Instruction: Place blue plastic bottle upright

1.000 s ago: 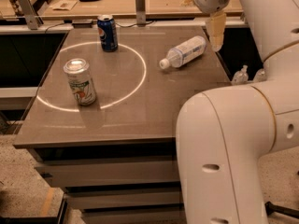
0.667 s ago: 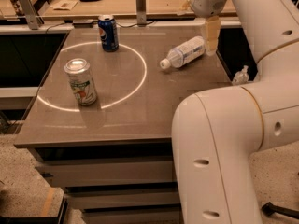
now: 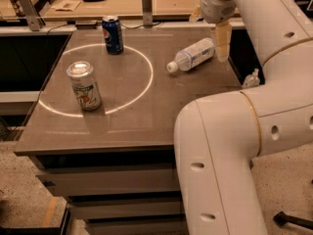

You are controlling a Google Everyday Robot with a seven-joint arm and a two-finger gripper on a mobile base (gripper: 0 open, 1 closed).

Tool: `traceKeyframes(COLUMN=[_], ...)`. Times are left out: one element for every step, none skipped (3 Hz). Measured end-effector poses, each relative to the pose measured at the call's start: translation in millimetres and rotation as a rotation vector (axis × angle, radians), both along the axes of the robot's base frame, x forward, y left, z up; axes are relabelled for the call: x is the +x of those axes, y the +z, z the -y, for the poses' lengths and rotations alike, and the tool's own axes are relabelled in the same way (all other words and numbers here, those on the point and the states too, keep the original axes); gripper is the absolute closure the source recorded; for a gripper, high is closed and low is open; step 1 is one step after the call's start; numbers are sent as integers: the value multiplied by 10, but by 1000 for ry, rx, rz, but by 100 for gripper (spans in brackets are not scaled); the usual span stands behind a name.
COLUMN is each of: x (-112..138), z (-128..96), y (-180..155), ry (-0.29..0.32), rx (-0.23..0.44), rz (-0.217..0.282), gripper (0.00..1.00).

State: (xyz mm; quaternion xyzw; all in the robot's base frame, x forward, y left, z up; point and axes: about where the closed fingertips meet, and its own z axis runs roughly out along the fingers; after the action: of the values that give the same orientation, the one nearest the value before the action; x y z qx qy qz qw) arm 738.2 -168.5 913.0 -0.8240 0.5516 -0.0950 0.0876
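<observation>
The blue plastic bottle [image 3: 191, 56] is clear with a white cap and a pale label. It lies on its side on the right part of the grey table [image 3: 132, 116], cap pointing toward the front left. My gripper [image 3: 222, 40] hangs from the white arm just right of the bottle's base end, close to it, near the table's right edge. I cannot see whether it touches the bottle.
A dark blue soda can [image 3: 112, 35] stands at the back of the table. A green-and-white can [image 3: 84, 85] stands at the left. A white ring is marked on the tabletop. My arm's large white link [image 3: 220, 155] fills the front right. A small clear pump bottle [image 3: 251, 78] sits past the right edge.
My gripper has moved a little left and lower, closer to the bottle's base end. The bottle and both cans have not moved.
</observation>
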Motion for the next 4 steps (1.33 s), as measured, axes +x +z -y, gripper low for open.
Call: traceKeyframes(x=[33, 141, 222, 198], z=[-33, -48, -69, -184], y=[-30, -37, -56, -66], ry=[38, 37, 38, 98], rx=[-49, -41, -36, 3], rz=[-7, 29, 52, 47], gripper=[0, 0, 0, 0])
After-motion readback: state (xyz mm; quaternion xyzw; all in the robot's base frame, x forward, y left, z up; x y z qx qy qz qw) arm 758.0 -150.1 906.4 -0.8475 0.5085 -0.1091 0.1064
